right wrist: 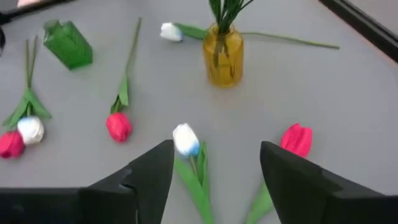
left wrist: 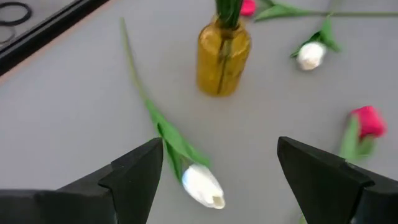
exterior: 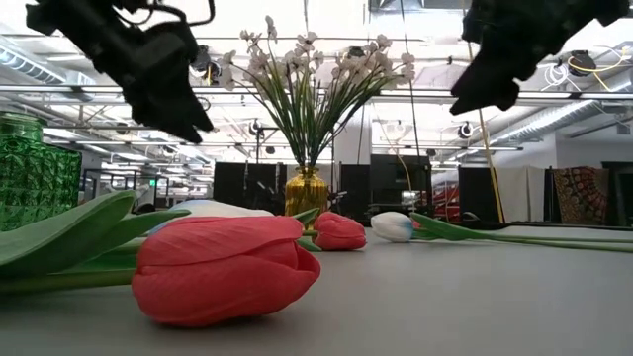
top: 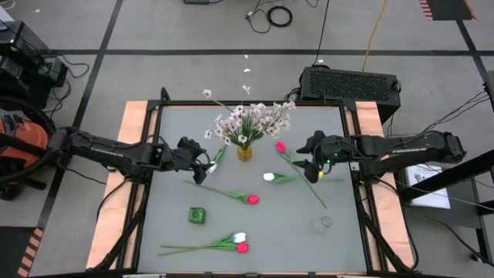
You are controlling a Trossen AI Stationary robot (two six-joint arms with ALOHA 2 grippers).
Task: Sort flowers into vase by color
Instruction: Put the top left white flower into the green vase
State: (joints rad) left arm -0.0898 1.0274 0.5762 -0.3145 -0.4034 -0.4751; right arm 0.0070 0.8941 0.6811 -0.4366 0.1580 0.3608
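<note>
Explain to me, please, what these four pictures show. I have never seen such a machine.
You see a robot with two dark arms at a grey table. One picture looks straight down from above, one looks level across the table top, and two come from cameras on the arms' wrists.

The left gripper hovers, open, over a white tulip. The right gripper hovers, open, over another white tulip and a pink tulip. Neither holds anything.

At the back stands an amber vase holding small pale blossoms. More tulips lie loose: a pink one mid-table and a white-and-pink pair near the front. A green vase and a clear glass stand empty.
</note>
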